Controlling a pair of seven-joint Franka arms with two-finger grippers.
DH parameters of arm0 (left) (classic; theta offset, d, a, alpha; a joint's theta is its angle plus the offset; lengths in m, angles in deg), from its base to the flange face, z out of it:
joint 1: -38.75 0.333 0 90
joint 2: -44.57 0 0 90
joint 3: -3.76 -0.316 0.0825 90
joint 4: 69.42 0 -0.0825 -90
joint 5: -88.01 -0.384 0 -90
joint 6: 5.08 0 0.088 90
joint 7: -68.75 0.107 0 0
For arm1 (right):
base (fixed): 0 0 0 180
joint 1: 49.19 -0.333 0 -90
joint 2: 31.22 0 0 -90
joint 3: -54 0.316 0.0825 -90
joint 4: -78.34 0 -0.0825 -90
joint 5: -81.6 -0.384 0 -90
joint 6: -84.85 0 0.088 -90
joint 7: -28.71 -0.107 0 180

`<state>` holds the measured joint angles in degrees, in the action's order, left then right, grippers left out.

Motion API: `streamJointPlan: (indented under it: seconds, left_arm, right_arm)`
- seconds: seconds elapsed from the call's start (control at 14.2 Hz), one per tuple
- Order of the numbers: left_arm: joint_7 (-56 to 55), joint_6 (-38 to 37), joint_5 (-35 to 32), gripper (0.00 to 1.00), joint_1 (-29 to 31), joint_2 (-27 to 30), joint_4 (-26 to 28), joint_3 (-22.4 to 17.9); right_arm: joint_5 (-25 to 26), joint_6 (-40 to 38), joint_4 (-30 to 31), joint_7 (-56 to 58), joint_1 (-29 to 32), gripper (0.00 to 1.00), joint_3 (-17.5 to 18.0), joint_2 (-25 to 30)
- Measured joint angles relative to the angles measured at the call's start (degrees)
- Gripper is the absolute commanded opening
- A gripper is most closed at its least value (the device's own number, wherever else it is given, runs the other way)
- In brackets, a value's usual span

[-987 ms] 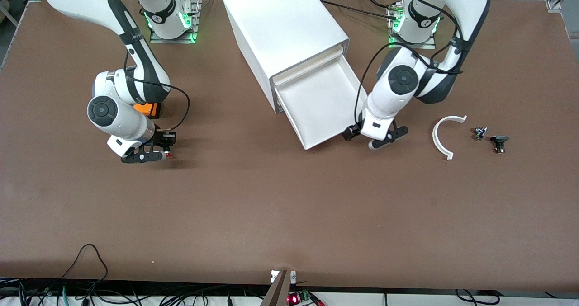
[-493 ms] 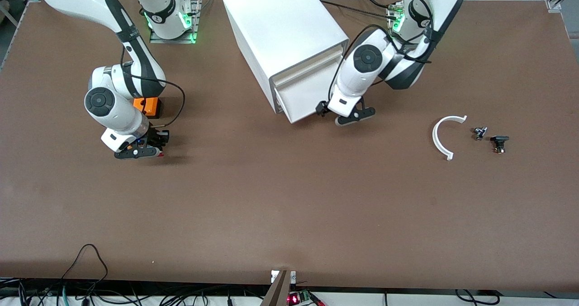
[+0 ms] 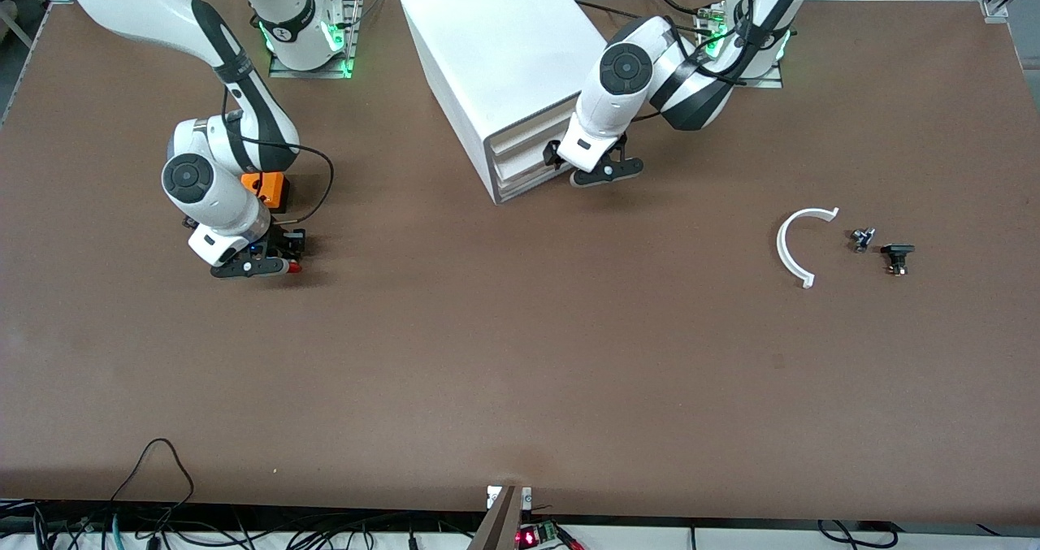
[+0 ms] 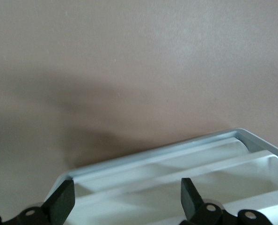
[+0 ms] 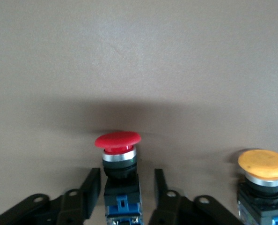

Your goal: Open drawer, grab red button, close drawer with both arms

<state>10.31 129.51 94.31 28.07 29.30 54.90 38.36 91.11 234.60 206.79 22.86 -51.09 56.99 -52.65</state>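
table [image 3: 520, 371]: brown top – everything sits on it, working area stays toward the robot bases.
cabinet [image 3: 504, 54]: white box between the two bases, front angled toward the left arm's end – puts the drawer fronts in that arm's reach.
drawer [image 3: 528, 178]: topmost of three, front looks flush with the two below, so I judge it shut.
left gripper [image 3: 591, 166]: right against the drawer fronts, fingers spread wide, nothing between them – reads as a flat push on the front, not a grasp.
right gripper [image 5: 122, 199]: low over the table near the right arm's end, fingers standing just off either side of the button body – a slack bracket, not a firm pinch; grip or release, can't say.
orange box [image 3: 264, 188]: just beside the right gripper, closer to the bases.
white arc piece [image 3: 792, 245]: toward the left arm's end, with two small dark parts beside it – unused.
button [image 5: 118, 161]: red cap away from the bases, on its side between the right fingers, at table level.
yellow-capped button [image 5: 263, 176]: just beside it, apart – not the target.
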Motion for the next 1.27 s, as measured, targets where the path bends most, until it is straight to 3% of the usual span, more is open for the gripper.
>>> streamJointPlan:
  seconds: [0.28,0.63,0.99,1.27]
  left_arm:
    - [0.05,-0.03,5.2,1.0,0.22,0.02,0.23,-0.1]
    - [0.04,1.74,5.54,1.0,2.02,0.78,-0.88,-1.7]
    - [4.91,-0.18,5.54,1.0,7.3,4.1,-7.41,-10.23]
    - [17.79,-12.7,5.54,1.0,9.9,6.97,-14.98,-17.05]
  right_arm:
    - [-0.01,-5.2,-3.47,-1.87,0.35,1.0,0.04,1.6]
    - [-5.04,-29.89,-17.77,-2.82,0.37,1.0,0.64,6.28]
    - [-7.07,-53.24,-36.27,-2.89,0.35,1.0,0.92,7.45]
    - [-7.06,-58.97,-44.21,-2.86,0.4,1.0,0.96,7.92]
